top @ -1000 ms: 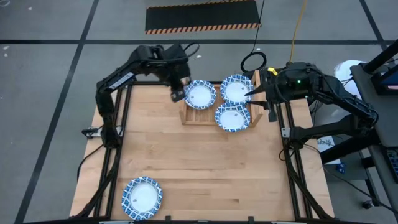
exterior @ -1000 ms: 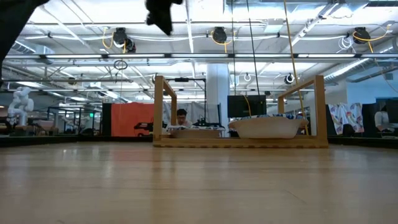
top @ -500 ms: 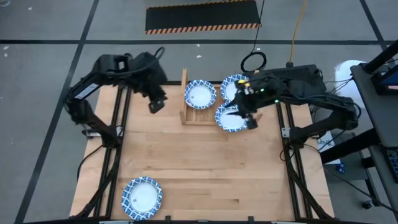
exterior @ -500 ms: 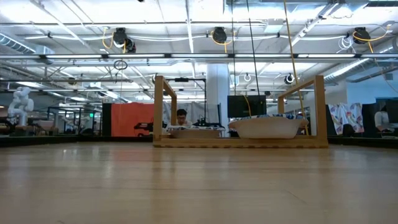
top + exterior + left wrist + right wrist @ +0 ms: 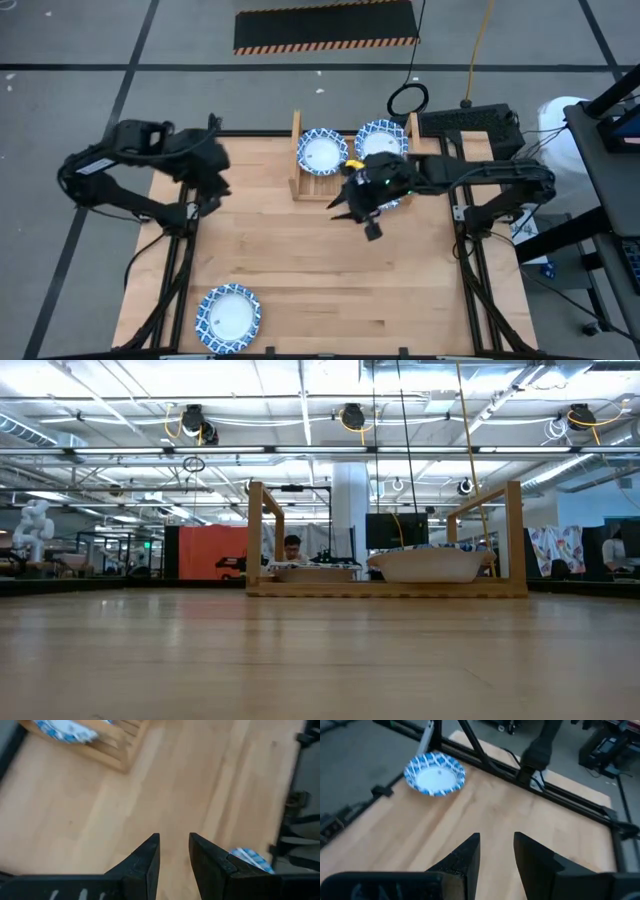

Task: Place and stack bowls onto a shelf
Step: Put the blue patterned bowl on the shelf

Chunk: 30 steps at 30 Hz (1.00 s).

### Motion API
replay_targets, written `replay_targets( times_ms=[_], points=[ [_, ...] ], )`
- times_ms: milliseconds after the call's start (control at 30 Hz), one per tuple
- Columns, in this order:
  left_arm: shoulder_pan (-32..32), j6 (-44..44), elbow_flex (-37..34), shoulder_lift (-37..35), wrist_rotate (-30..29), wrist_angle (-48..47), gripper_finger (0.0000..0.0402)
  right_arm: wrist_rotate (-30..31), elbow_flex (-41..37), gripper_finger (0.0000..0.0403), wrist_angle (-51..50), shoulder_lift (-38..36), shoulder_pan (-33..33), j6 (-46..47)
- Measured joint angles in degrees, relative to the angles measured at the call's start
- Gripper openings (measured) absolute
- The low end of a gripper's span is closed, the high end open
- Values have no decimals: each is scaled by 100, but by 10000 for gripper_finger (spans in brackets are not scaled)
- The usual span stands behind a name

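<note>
Both arms now pulled back from the shelf [image 5: 352,168], where bowls [image 5: 322,152] sit; right fingers [image 5: 496,851] slightly parted, empty, aimed at the lone bowl [image 5: 228,316] at the bench [image 5: 300,260] corner; left fingers [image 5: 173,854] likewise empty, left edge

The shelf [image 5: 300,160] stood at the table's [image 5: 300,260] far edge with 3 bowls [image 5: 322,152] showing on it. The right gripper [image 5: 370,226] hung just near of it, over the wood. The left gripper [image 5: 212,196] hovered at the left edge. 1 lone bowl [image 5: 228,317] lay near-left.
</note>
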Motion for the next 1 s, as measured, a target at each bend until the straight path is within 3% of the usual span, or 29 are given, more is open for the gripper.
replay_targets(
  times_ms=[367,667,833,1000],
  points=[
    [-1625,-1534,-1392,-1154,662,1,108,25,0,114,771,433,546,949],
    [-2721,-2927,-3086,-1313,886,148,108,27,0,114,711,399,702,1105],
    [-3129,-3059,-4067,-1280,1348,1728,108,24,0,114,553,399,706,1125],
    [-3522,-3680,-4967,-1279,1373,3209,108,21,0,114,551,399,715,1039]
  ],
)
